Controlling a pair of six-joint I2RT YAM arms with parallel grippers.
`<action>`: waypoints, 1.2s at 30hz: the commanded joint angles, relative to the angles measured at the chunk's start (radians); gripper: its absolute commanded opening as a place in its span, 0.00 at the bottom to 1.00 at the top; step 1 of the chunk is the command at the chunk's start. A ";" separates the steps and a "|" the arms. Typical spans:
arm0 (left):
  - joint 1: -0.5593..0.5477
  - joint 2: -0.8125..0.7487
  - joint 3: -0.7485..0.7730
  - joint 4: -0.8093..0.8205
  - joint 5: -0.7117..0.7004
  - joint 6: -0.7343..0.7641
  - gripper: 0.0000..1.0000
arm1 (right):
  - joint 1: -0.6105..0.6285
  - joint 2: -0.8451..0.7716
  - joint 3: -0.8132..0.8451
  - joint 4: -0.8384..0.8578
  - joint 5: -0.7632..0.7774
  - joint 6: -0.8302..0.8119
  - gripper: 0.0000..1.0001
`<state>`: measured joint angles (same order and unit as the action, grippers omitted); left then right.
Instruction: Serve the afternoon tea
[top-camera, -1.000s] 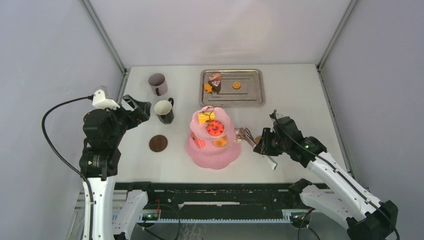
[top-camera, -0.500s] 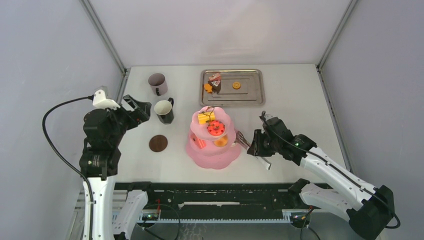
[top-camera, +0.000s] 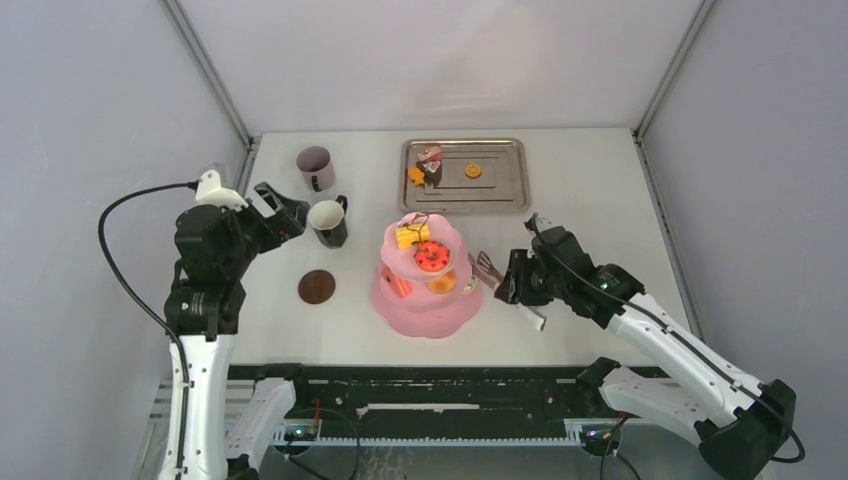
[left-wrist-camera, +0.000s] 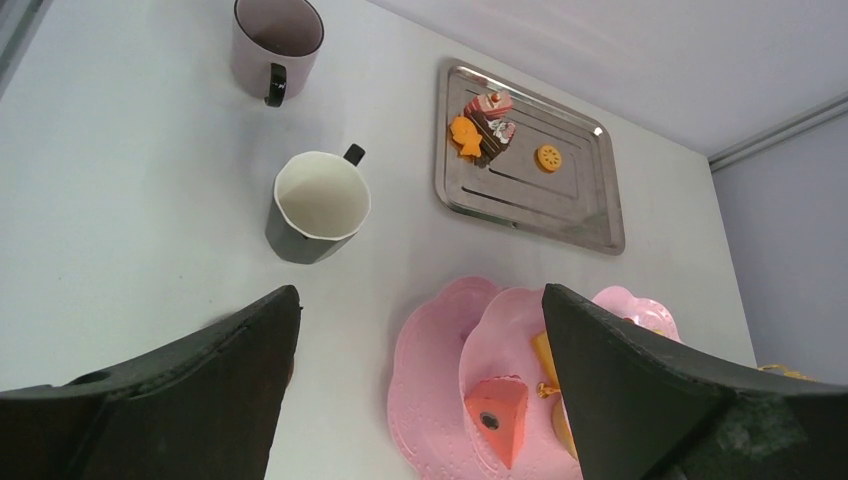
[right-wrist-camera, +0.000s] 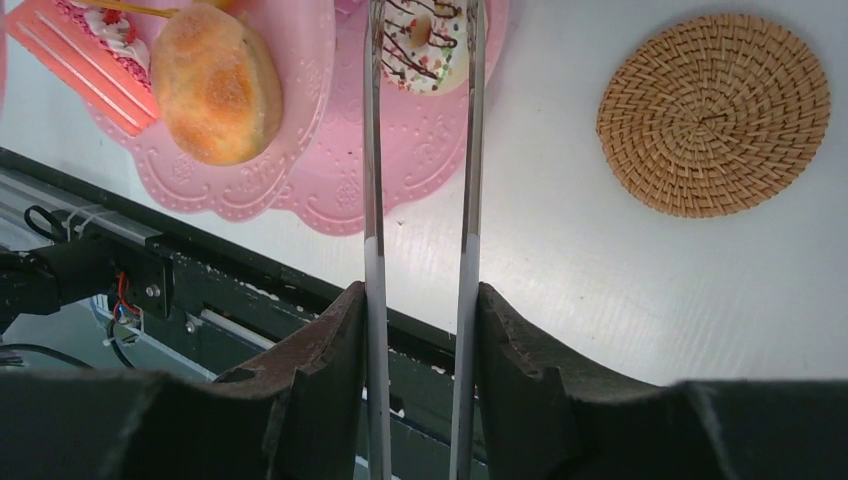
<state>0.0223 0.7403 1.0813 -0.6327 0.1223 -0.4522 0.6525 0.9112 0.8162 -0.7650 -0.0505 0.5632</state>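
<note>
The pink three-tier stand (top-camera: 420, 318) carries a yellow cake and a red doughnut on top, and a bun (right-wrist-camera: 215, 80) and a pink slice (right-wrist-camera: 80, 60) lower down. My right gripper (top-camera: 512, 280) is shut on steel tongs (right-wrist-camera: 372, 200). The tong tips straddle a white chocolate-drizzled doughnut (right-wrist-camera: 425, 45) resting on the bottom tier. My left gripper (top-camera: 285, 212) hovers open and empty left of the black mug (top-camera: 329, 222). The mauve mug (top-camera: 315, 167) stands behind it. More small cakes (top-camera: 428, 165) and a cookie (top-camera: 473, 171) lie on the tray.
The rectangular steel tray (top-camera: 510, 170) sits at the back centre. A round brown coaster (top-camera: 317, 286) lies left of the stand. A woven coaster (right-wrist-camera: 715, 110) lies right of the stand, under my right arm. The table's near edge and black rail run close below the stand.
My right arm has moved left, bringing the tong tips and doughnut onto the stand's bottom tier, and the tong arms have spread a little. My left arm shifted slightly right.
</note>
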 joint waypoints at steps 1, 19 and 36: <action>0.008 0.013 -0.008 0.059 0.031 0.012 0.95 | -0.008 0.023 0.058 0.032 -0.033 -0.033 0.47; 0.006 0.071 -0.002 0.077 0.071 0.021 0.96 | -0.225 0.079 0.151 0.125 -0.094 -0.118 0.44; 0.001 0.196 0.082 0.014 0.090 0.057 0.96 | -0.295 0.820 0.702 0.333 -0.219 -0.148 0.51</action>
<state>0.0219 0.9234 1.0843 -0.6056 0.2146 -0.4347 0.3672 1.6588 1.4086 -0.5098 -0.2245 0.4232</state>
